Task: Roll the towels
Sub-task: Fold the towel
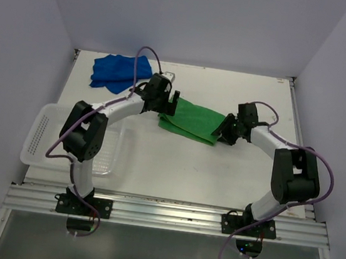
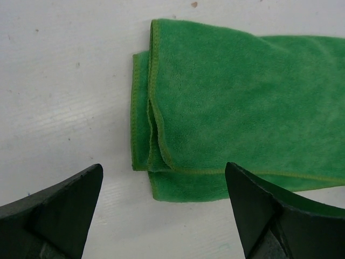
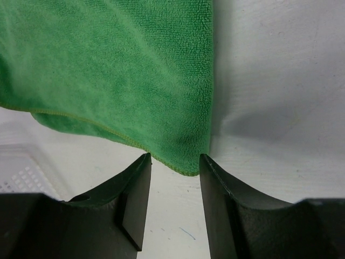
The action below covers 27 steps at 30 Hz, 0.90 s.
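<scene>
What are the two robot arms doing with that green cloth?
They are working on rolling towels. The green towel lies folded flat mid-table, not yet rolled. The left arm hovers at one end with jaws wide open; the right arm sits at the other end, jaws partly open at its corner. The blue towel lies crumpled at the back.

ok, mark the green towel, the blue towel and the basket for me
green towel (image 1: 193, 120), top view, middle of the folded cloth.
blue towel (image 1: 118, 72), top view, middle of the cloth.
basket (image 1: 36, 130), top view, perforated left wall.
</scene>
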{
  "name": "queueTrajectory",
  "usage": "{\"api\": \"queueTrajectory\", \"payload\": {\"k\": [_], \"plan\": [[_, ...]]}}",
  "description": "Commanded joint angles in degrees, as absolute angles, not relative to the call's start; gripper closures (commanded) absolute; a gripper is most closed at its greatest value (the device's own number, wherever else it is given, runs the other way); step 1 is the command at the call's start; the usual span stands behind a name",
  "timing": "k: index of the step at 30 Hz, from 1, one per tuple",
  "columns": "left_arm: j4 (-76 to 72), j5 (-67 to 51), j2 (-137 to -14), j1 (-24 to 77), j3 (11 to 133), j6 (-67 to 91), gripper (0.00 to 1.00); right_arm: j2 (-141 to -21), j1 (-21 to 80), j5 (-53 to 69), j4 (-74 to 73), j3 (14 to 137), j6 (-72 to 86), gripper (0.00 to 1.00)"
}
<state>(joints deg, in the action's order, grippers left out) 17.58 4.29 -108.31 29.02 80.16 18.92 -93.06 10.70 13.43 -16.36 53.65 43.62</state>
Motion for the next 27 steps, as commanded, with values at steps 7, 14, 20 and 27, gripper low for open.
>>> {"api": "queueTrajectory", "payload": {"k": [7, 14, 20, 27], "plan": [[18.0, 6.2, -114.5, 28.7, 81.8, 20.2, 0.13, -95.7, 10.5, 15.5, -13.2, 52.8, 43.5, 0.56], [16.0, 9.7, -116.4, 28.3, 81.0, 19.9, 0.27, -96.9, 10.5, 16.3, -12.9, 54.3, 43.2, 0.60], [15.8, 6.8, -117.8, 28.3, 79.4, 21.0, 0.38, -97.7, 10.5, 16.2, -12.6, 54.3, 43.2, 0.64], [12.6, 4.7, -112.4, 28.7, 69.9, 24.9, 0.41, -97.4, 10.5, 16.0, -13.1, 53.2, 41.8, 0.65]]}}
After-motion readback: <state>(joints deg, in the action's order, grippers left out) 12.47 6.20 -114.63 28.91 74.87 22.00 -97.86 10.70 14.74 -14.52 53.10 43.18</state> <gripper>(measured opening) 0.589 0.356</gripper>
